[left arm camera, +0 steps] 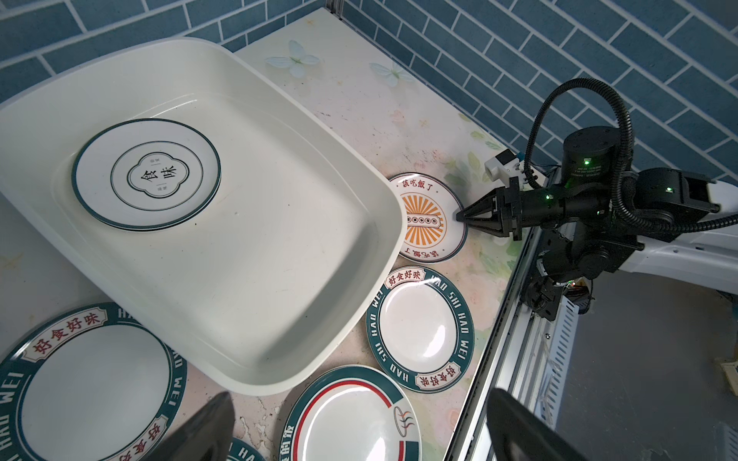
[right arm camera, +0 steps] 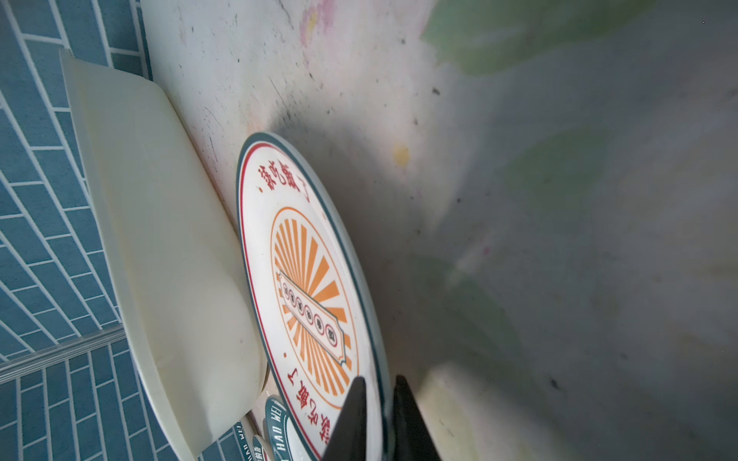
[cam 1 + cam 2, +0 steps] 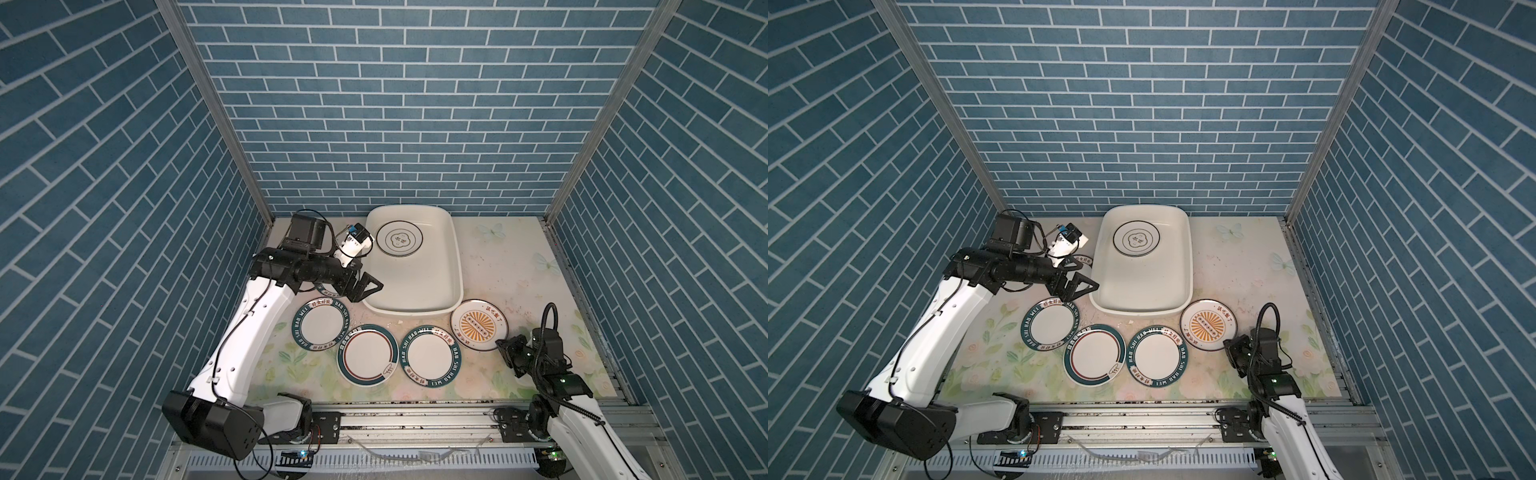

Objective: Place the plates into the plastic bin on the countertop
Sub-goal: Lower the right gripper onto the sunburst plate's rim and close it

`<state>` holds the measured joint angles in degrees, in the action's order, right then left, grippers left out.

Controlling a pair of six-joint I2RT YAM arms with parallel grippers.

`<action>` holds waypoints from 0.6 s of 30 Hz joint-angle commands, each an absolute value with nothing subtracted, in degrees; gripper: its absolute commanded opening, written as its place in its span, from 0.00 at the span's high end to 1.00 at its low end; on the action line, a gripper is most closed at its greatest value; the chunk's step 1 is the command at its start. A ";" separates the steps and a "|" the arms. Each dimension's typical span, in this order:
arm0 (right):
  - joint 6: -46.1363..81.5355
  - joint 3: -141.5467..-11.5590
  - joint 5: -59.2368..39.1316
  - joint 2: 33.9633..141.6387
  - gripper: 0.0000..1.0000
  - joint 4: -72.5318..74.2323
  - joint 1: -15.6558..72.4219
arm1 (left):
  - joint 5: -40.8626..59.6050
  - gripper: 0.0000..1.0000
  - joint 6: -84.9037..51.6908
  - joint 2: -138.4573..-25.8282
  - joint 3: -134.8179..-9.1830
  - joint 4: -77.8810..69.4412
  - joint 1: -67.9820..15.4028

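Note:
The white plastic bin (image 3: 409, 311) stands at the back of the flowered countertop (image 3: 507, 257) with one thin-ringed plate (image 3: 399, 238) flat inside. Several plates lie in front of it: two teal lettered ones (image 3: 321, 328) (image 3: 429, 356), a teal-and-red ringed one (image 3: 368, 355) and a cream sunburst one (image 3: 478, 325). Another plate (image 3: 1081, 259) is mostly hidden under my left arm. My right gripper (image 2: 379, 383) is closing on the sunburst plate's rim (image 2: 377, 359), one finger above and one below. My left gripper (image 1: 359, 431) hangs open and empty by the bin's near left corner.
Blue brick walls close in the left, back and right sides. A metal rail (image 3: 415, 411) runs along the countertop's front edge and carries both arm bases. The bin's near rim overlaps the sunburst plate (image 1: 423, 215) in the left wrist view.

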<state>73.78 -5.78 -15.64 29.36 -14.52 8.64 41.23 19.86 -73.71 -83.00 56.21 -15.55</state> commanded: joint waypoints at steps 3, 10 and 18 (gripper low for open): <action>76.21 -2.09 -14.46 28.14 0.87 -21.38 8.53 | 41.65 0.00 19.48 -73.21 -83.72 55.98 -15.91; 76.72 -2.46 -14.26 27.41 0.89 -21.10 8.48 | 41.79 0.00 19.09 -73.30 -84.01 55.94 -15.91; 76.36 -4.67 -13.32 26.28 0.94 -21.01 8.52 | 41.58 0.00 19.08 -73.04 -84.47 56.28 -15.89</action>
<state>74.78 -5.96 -14.85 26.98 -14.63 8.64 41.23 19.25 -73.73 -83.02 56.23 -15.57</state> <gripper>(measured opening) 0.081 0.995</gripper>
